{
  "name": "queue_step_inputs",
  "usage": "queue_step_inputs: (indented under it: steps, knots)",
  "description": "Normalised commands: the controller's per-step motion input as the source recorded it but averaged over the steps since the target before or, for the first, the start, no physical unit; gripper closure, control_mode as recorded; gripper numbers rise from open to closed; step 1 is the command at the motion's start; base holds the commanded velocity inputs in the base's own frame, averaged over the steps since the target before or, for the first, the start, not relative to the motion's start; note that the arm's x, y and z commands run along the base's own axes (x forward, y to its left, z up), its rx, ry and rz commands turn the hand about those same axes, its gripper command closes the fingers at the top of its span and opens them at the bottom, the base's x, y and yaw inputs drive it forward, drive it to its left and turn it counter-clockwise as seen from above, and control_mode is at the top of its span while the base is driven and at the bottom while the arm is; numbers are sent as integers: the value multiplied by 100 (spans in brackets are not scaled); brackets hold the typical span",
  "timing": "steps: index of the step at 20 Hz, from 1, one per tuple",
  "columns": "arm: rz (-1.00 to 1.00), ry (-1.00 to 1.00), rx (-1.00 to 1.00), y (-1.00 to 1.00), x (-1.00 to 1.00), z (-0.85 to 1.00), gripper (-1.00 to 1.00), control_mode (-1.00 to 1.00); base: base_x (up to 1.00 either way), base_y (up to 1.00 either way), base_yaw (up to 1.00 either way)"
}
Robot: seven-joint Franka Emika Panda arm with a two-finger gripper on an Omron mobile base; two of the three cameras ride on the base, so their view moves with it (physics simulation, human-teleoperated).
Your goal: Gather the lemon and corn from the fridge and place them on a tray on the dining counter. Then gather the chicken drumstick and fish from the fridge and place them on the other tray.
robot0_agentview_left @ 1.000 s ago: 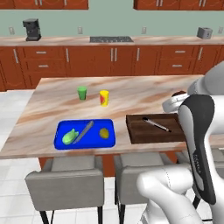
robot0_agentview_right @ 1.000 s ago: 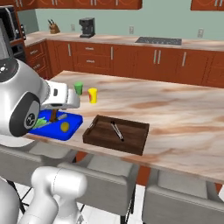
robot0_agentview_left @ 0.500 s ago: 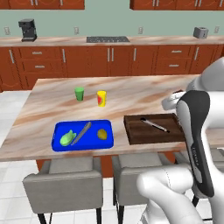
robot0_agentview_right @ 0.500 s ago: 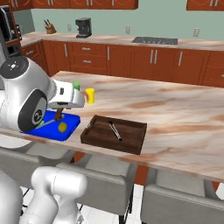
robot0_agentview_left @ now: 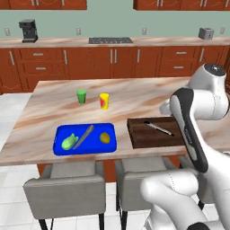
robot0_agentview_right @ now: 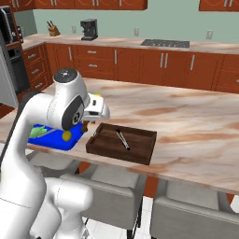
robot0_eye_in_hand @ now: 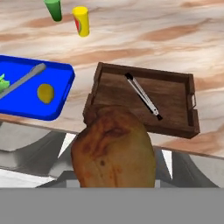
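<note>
While the arm stands at the counter's near edge:
Left base view: blue tray (robot0_agentview_left: 85, 146) left of wooden tray (robot0_agentview_left: 155, 133); lemon (robot0_agentview_left: 105, 137) and corn (robot0_agentview_left: 68, 142) in the blue one.
Right base view: wooden tray (robot0_agentview_right: 122, 143) holds tongs (robot0_agentview_right: 123, 139).
Hand view: gripper closed on drumstick (robot0_eye_in_hand: 114, 148), near the wooden tray's (robot0_eye_in_hand: 144, 100) front edge.
</note>
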Motion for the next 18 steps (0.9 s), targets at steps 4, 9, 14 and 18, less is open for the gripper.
queue_step_inputs:
  steps: [4, 9, 14, 18]
  knots:
    - [0, 3, -1, 0, 68, -82, 100, -100, 0, 0, 0]
    - [0, 2, -3, 0, 73, -66, 100, -100, 0, 0, 0]
    - [0, 0, -4, 0, 53, -50, 100, -100, 0, 0, 0]
    - [0, 0, -1, 0, 32, -28, 100, -100, 0, 0, 0]
